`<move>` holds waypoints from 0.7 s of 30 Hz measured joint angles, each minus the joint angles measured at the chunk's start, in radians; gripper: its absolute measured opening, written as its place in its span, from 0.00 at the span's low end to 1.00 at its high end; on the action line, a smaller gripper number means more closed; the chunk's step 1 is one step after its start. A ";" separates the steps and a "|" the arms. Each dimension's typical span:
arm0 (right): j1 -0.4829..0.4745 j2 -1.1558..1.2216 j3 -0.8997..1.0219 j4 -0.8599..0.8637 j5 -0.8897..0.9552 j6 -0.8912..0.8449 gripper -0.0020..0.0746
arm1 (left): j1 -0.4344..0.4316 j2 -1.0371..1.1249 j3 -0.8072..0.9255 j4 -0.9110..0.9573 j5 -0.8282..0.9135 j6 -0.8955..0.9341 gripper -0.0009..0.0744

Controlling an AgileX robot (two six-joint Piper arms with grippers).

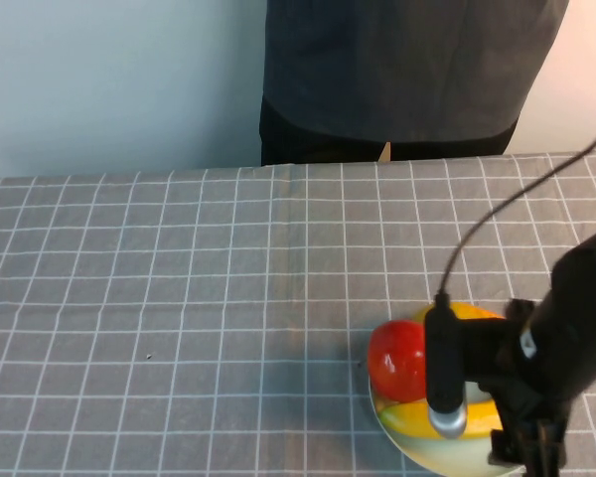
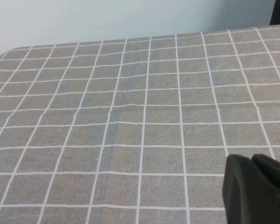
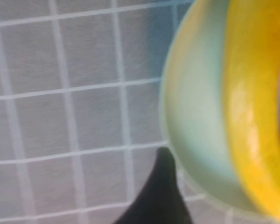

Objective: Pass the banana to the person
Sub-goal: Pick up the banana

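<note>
Right gripper [image 1: 524, 452], finger state indiscernible, hovers over the banana [image 1: 417, 417] on the plate [image 3: 196, 140]; left gripper [image 2: 256, 191] rests apart, likewise indiscernible.

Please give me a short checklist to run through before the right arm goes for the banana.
1. Banana lies on the plate beside the apple: ok.
2. Right pincer is over the plate: ok.
3. Right pincer opening: cannot tell.
4. Person stands at the table's far edge: ok.
5. Person's hand held out to receive: not ok, none visible.
6. Left pincer is parked over bare cloth, away from the plate: ok.
</note>
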 joint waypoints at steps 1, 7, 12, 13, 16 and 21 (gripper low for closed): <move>-0.007 0.016 0.000 0.000 -0.017 -0.021 0.78 | 0.000 0.000 0.000 0.000 0.000 0.000 0.01; -0.031 0.109 0.000 -0.049 -0.071 -0.081 0.78 | 0.000 0.000 0.000 0.000 0.000 0.000 0.01; -0.040 0.147 0.000 -0.051 -0.166 -0.081 0.78 | 0.000 0.000 0.000 0.000 0.000 0.000 0.01; -0.040 0.157 0.000 -0.050 -0.166 -0.081 0.78 | 0.000 0.000 0.000 0.000 0.000 0.000 0.01; -0.040 0.180 0.000 -0.050 -0.164 -0.081 0.78 | 0.000 0.000 0.000 0.000 0.000 0.000 0.01; -0.040 0.209 0.000 -0.050 -0.189 -0.083 0.78 | 0.000 0.000 0.000 0.000 0.000 0.000 0.01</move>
